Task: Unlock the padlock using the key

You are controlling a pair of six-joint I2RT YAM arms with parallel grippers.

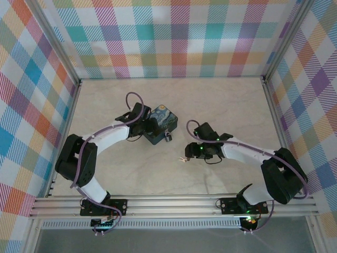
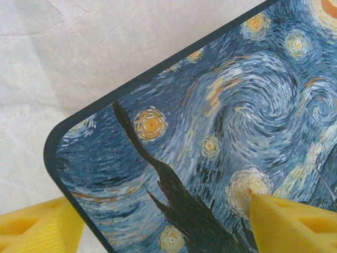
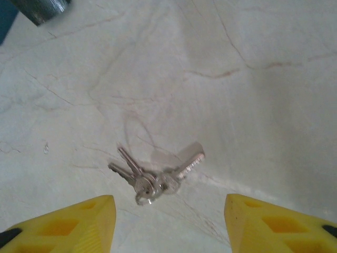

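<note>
Partly open, the right end effector point(image 3: 167, 205) brackets the key point(image 3: 158, 179) lying flat on the bench point(image 3: 253, 95); closing may skid it away.

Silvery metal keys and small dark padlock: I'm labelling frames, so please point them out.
Silvery metal keys point(image 3: 154, 180), right wrist view, middle of the bunch.
Small dark padlock point(image 1: 168, 138), top external view, its body.

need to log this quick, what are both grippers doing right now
left gripper: open at the corner of the box, holding nothing
right gripper: open above the keys, holding nothing
</note>
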